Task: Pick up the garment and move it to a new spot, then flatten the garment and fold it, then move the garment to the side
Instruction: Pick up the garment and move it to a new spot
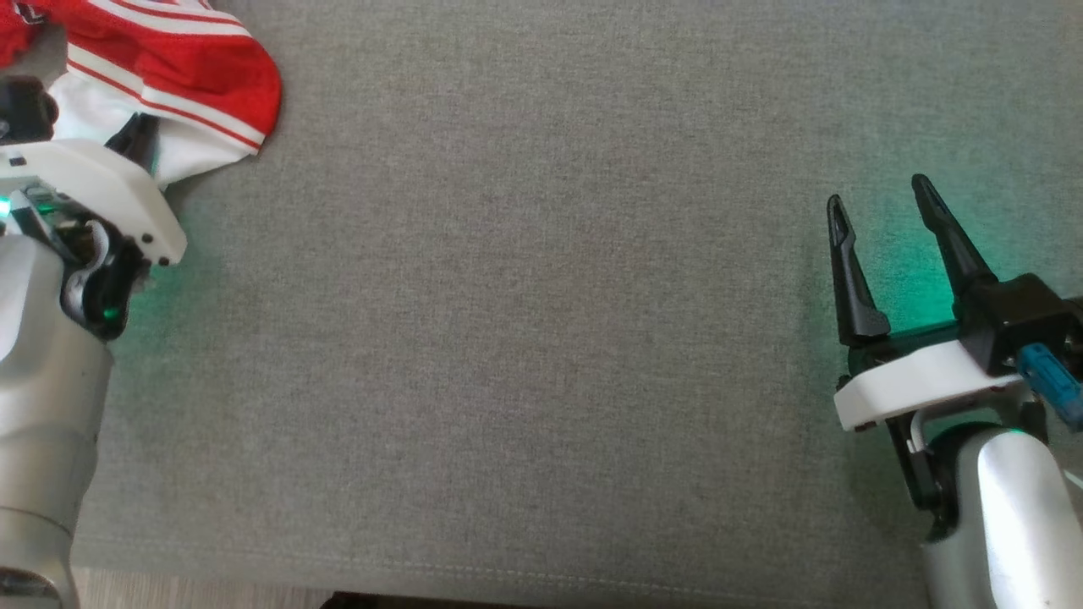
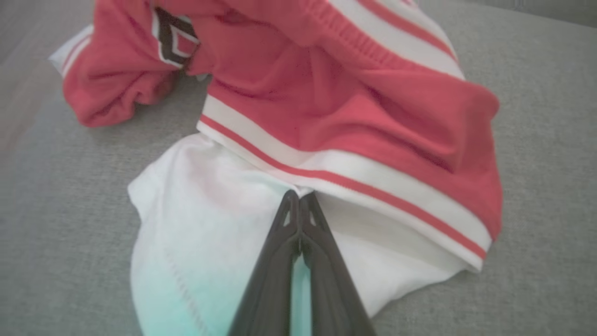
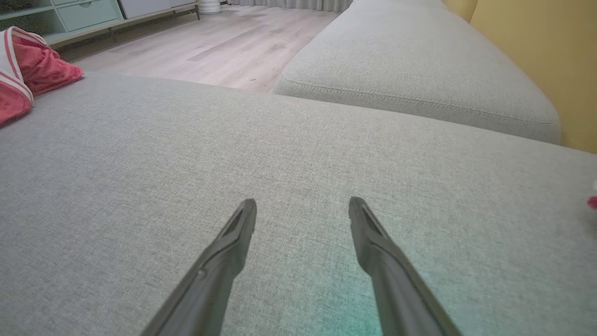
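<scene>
The crumpled garment, red with white stripes and a white part, lies at the far left of the grey sofa seat. In the left wrist view the garment bunches up ahead, and my left gripper is shut with its tips pinching a small pucker of white fabric just below the striped band. In the head view the left gripper is mostly hidden behind its white wrist. My right gripper hovers open over bare cushion at the right, far from the garment.
A second sofa cushion runs off to the far right beside a yellow backrest. Wooden floor and a low cabinet lie beyond the seat. The cushion's front seam runs along the bottom.
</scene>
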